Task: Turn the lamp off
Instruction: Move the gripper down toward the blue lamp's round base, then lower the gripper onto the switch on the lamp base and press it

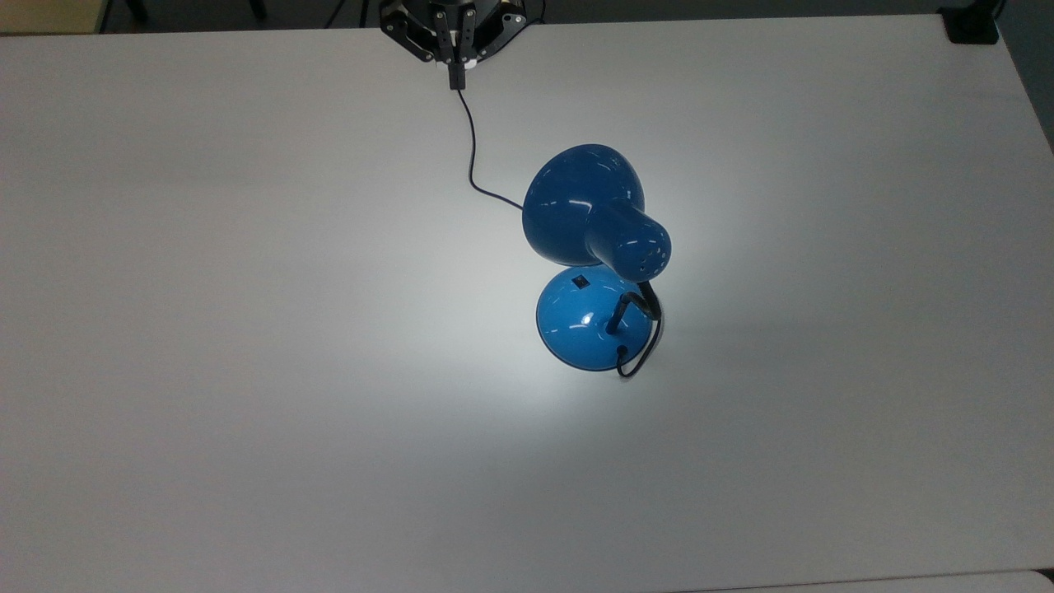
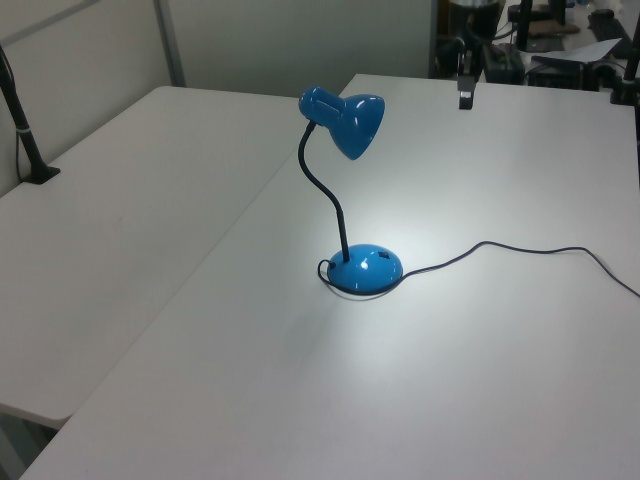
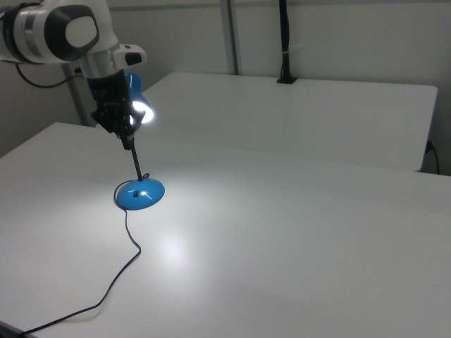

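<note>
Top view overhead; left, right views oblique, sharing table (image 2: 500, 380).

Lamp (image 1: 594, 247): glossy blue shell, looking like painted metal, throwing sharp highlights on shade and domed base. Neck and cord (image 1: 471, 140) are showing matt black. Desk (image 1: 247, 329): smooth matt white surface, reflecting the lamp's glow softly.

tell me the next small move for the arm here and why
Probably carry the gripper, its fingers shut, across the table toward the lamp and bring it above the small black switch on the base. The lamp is lit, casting a bright pool on the table, and the gripper hangs at the table's far edge, well short of it.
</note>
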You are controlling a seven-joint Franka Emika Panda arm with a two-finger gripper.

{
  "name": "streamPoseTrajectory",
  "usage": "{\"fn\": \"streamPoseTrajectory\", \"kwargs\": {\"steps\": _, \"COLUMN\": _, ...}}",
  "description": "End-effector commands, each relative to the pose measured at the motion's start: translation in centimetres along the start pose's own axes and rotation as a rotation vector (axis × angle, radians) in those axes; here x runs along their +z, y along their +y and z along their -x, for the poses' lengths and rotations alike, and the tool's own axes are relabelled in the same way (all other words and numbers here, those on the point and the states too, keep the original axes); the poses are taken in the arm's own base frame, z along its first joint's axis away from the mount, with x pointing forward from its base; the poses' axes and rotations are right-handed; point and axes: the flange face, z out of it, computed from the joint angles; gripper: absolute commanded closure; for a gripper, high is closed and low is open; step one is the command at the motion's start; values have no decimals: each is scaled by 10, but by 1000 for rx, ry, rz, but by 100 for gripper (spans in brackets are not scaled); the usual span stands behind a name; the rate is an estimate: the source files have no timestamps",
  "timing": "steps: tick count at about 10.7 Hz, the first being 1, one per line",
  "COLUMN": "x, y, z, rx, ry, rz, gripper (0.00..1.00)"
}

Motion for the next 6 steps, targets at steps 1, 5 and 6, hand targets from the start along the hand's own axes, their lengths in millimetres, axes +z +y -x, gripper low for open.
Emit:
{"fn": "streamPoseTrajectory", "kwargs": {"steps": 1, "x": 50, "y": -42, "z": -7, "rx": -119, "ry": 91, "rz": -14, "gripper": 100}}
{"fn": "streamPoseTrajectory", "kwargs": {"steps": 5, "x": 133, "y": -75, "z": -29, "rx": -167, "ry": 171, "rz": -21, "gripper": 100}}
{"fn": "streamPoseTrajectory", "kwargs": {"steps": 6, "x": 147, "y": -76, "z": -32, "rx": -168, "ry": 170, "rz": -23, "gripper": 100}}
